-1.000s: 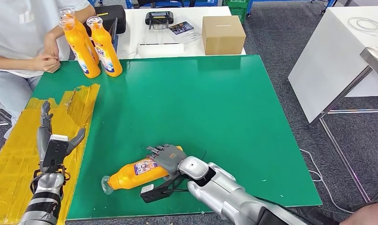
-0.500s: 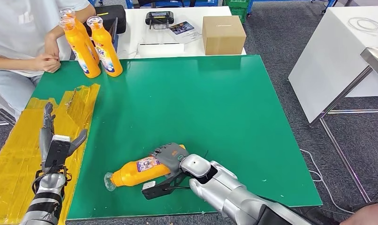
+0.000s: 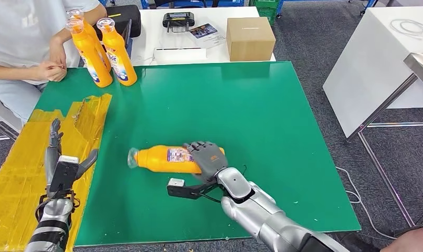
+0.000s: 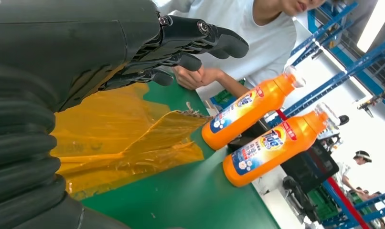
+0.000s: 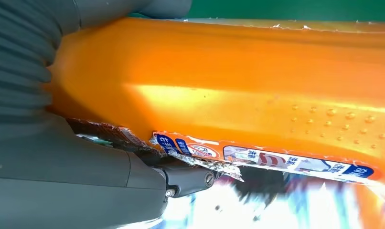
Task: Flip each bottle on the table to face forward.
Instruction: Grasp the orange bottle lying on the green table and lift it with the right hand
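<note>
An orange bottle (image 3: 159, 159) with a clear cap lies level, cap pointing left, over the near middle of the green table (image 3: 262, 115). My right hand (image 3: 205, 158) grips its base end, fingers wrapped over the body; the right wrist view shows the orange bottle (image 5: 238, 81) and its torn label close against my right hand (image 5: 61, 181). Three more orange bottles (image 3: 104, 52) stand upright at the far left corner; two of them (image 4: 262, 129) appear in the left wrist view. My left hand (image 3: 62, 167) hovers open over the yellow sheet, its fingers (image 4: 190, 43) spread.
A crinkled yellow sheet (image 3: 20, 173) covers the table's left edge. A person (image 3: 25, 42) sits at the far left with hands near the upright bottles. Behind stand a white table with a cardboard box (image 3: 250, 38) and a black device (image 3: 178, 21). Another white table (image 3: 372, 68) is at right.
My right hand has carried the bottle away from the near edge towards the table's middle and turned it level, cap now pointing left. The left hand has barely moved.
</note>
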You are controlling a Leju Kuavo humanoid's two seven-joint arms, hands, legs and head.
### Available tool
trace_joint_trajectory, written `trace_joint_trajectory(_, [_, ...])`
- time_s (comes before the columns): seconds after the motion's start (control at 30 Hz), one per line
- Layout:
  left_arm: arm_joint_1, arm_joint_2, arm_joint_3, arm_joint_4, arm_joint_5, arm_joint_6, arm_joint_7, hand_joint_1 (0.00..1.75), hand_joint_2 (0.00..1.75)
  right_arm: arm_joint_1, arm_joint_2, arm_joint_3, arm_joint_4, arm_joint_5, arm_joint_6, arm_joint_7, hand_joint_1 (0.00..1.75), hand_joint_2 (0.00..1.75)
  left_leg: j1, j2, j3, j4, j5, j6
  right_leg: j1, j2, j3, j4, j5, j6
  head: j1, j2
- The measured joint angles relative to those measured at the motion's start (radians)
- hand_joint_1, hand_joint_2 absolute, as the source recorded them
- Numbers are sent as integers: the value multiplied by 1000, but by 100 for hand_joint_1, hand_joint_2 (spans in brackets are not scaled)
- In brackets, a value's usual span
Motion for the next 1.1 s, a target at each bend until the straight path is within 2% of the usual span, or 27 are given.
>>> trace_joint_trajectory(0.07, [10, -4, 8, -13, -19, -3, 0, 0, 175, 41, -12, -85, -71, 7, -94, -23, 175, 175, 0, 0, -1, 0, 0, 0, 0, 0, 0, 0, 0, 0, 0, 0])
trace_joint_trajectory(0.17, [17, -11, 14, -22, -36, 1, 0, 0, 175, 110, -16, -221, -183, -42, -218, -137, 175, 175, 0, -1, -1, 0, 0, 0, 0, 0, 0, 0, 0, 0, 0, 0])
trace_joint_trajectory(0.3, [19, -22, 14, -26, -11, -38, 0, 0, 175, 208, 20, -399, -341, -178, -255, -348, 175, 175, 0, -1, -1, 0, 0, 0, 0, 0, -1, 0, 0, 0, 0, 0])
trace_joint_trajectory(0.37, [21, -27, 10, -35, 39, -133, 1, 0, 175, 241, 36, -447, -390, -300, -227, -405, 175, 175, 0, -1, -1, 0, 0, 0, 0, 0, -1, 0, 0, 0, 0, 0])
trace_joint_trajectory(0.5, [34, -37, -15, -74, 162, -425, 44, 0, 175, 278, 46, -486, -446, -478, -123, -443, 175, 175, 0, 0, -1, 0, 0, 0, 0, 0, -1, 0, 0, 0, 0, 0])
trace_joint_trajectory(0.57, [36, -43, -38, -95, 212, -556, 80, 0, 175, 287, 50, -492, -457, -535, -38, -456, 175, 175, 0, 0, -1, 0, 0, 0, 0, 0, -1, 0, 0, 0, 0, 0])
trace_joint_trajectory(0.63, [36, -51, -65, -116, 247, -638, 109, 0, 175, 295, 58, -494, -459, -596, 66, -468, 175, 175, 0, 0, -1, 0, 0, 0, 0, 0, -1, 0, 0, 0, 0, 0])
trace_joint_trajectory(0.7, [35, -60, -95, -134, 265, -674, 128, 0, 175, 301, 70, -492, -459, -628, 138, -479, 175, 175, 0, 0, -1, 0, 0, 0, 0, 0, -1, 0, 0, 0, 0, 0])
trace_joint_trajectory(0.77, [35, -68, -123, -148, 275, -692, 139, 0, 175, 305, 83, -485, -458, -628, 165, -488, 175, 175, 0, 0, -1, 0, 0, 0, 0, 0, -1, 0, 0, 0, 0, 0])
trace_joint_trajectory(1.1, [35, -83, -183, -178, 293, -703, 150, 0, 175, 309, 109, -462, -450, -627, 182, -496, 175, 175, 0, 0, -1, 0, 0, 0, 0, 0, -1, 0, 0, 0, 0, 0])
